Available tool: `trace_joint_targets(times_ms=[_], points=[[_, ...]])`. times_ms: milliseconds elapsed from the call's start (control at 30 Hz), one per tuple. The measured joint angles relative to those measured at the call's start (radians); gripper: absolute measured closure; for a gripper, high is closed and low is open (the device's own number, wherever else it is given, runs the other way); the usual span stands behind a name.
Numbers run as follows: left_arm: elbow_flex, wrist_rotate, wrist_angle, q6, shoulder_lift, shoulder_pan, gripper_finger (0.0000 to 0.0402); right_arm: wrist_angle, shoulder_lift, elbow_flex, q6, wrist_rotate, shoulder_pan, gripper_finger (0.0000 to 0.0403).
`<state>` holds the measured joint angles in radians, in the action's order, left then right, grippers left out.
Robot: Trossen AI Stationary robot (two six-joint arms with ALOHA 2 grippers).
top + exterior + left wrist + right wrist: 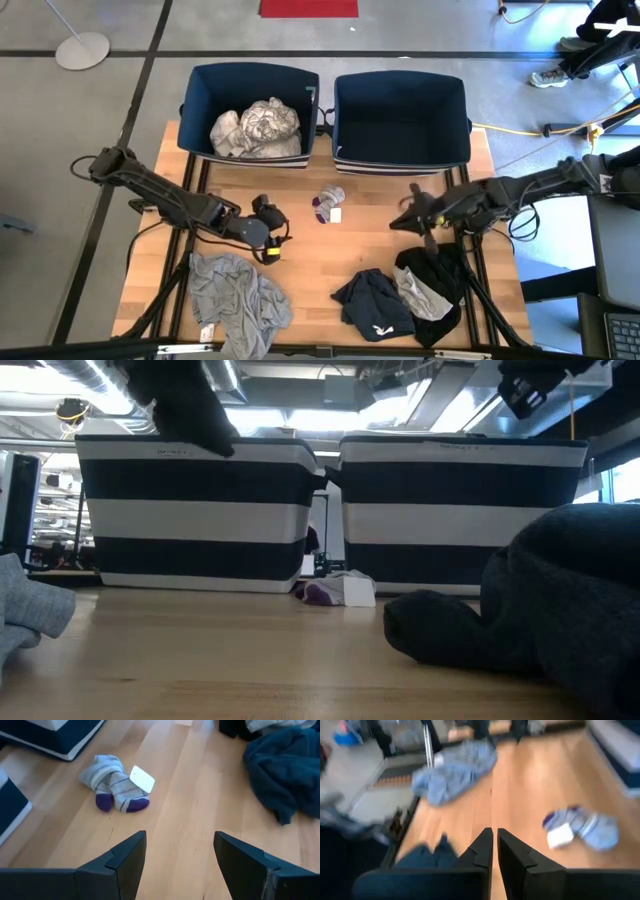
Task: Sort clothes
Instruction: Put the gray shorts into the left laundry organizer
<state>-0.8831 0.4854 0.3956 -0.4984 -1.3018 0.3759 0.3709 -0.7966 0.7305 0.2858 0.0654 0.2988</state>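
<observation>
The left gripper [180, 855] is seen with its two dark fingers [125, 857] spread wide above bare wooden table [200, 795]. Beyond them, a pair of grey socks [112, 790] with purple toes and a white tag is laid near a navy bin [55, 735]. A navy garment [285, 770] is crumpled well apart.

Even overhead lighting; ceiling lights [330, 390] glare above the striped bins [200, 510]. Soft shadows fall beneath garments on the tabletop [340, 250]. Right wrist view motion-blurred throughout; grey socks [582, 827] smeared. Foreground dark garment [540, 600] defocused.
</observation>
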Motion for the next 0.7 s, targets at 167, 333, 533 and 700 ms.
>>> trace_joint_targets(times_ms=[167, 333, 533, 700], points=[[0.030, 0.000, -0.023, -0.004, 0.000, 0.000, 0.0179, 0.112, -0.131, 0.089, 0.116, 0.070, 0.124, 0.0373], [0.040, 0.000, -0.057, 0.006, 0.000, 0.000, 0.0179, 0.200, -0.240, 0.153, 0.272, 0.084, 0.237, 0.0373], [0.042, 0.000, -0.073, 0.047, 0.000, 0.000, 0.0179, 0.246, -0.322, 0.176, 0.551, 0.066, 0.362, 0.0373], [0.042, -0.001, -0.112, 0.115, 0.000, -0.005, 0.0179, 0.292, -0.362, 0.176, 0.809, 0.000, 0.439, 0.0373]])
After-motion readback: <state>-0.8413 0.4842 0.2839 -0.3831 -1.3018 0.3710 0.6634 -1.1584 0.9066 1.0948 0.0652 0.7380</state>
